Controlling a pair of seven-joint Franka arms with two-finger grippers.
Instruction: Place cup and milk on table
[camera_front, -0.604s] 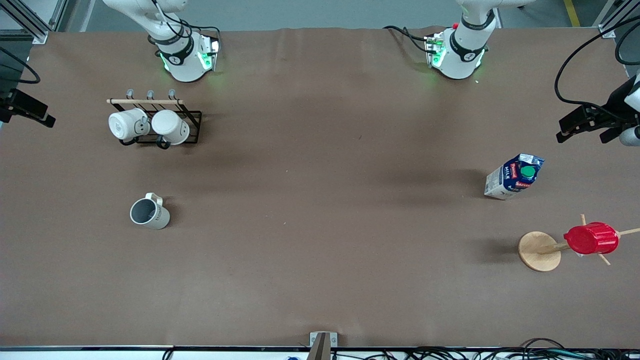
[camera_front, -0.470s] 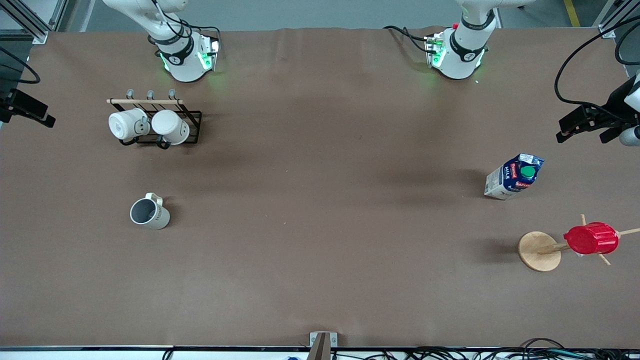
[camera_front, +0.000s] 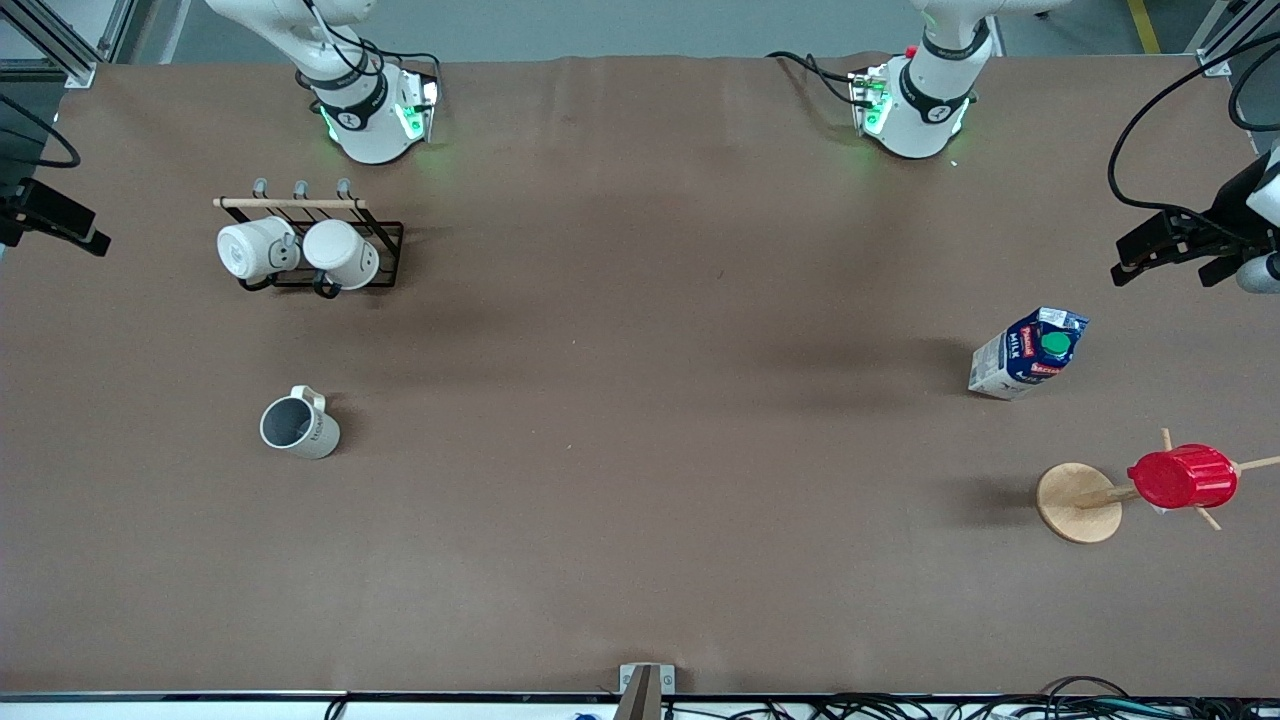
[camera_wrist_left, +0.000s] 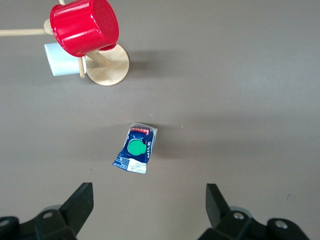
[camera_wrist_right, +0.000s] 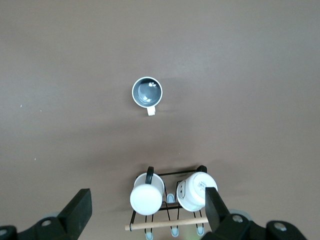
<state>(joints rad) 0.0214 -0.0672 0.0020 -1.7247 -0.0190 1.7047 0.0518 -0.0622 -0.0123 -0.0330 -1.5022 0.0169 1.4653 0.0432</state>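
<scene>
The cup (camera_front: 298, 425), cream-white with a dark grey inside, stands upright on the brown table (camera_front: 640, 420) toward the right arm's end; it also shows in the right wrist view (camera_wrist_right: 147, 92). The milk (camera_front: 1028, 352), a blue and white carton with a green cap, stands upright toward the left arm's end and shows in the left wrist view (camera_wrist_left: 136, 149). My left gripper (camera_front: 1172, 255) is open and empty, high above the table's end (camera_wrist_left: 148, 202) near the milk. My right gripper (camera_front: 55, 215) is open and empty, high above the table by the mug rack (camera_wrist_right: 147, 207).
A black wire rack (camera_front: 385, 240) holding two white mugs (camera_front: 250, 248) stands farther from the front camera than the cup. A wooden mug tree on a round disc base (camera_front: 1078, 502) carries a red ribbed cup (camera_front: 1182, 477), nearer to the camera than the milk.
</scene>
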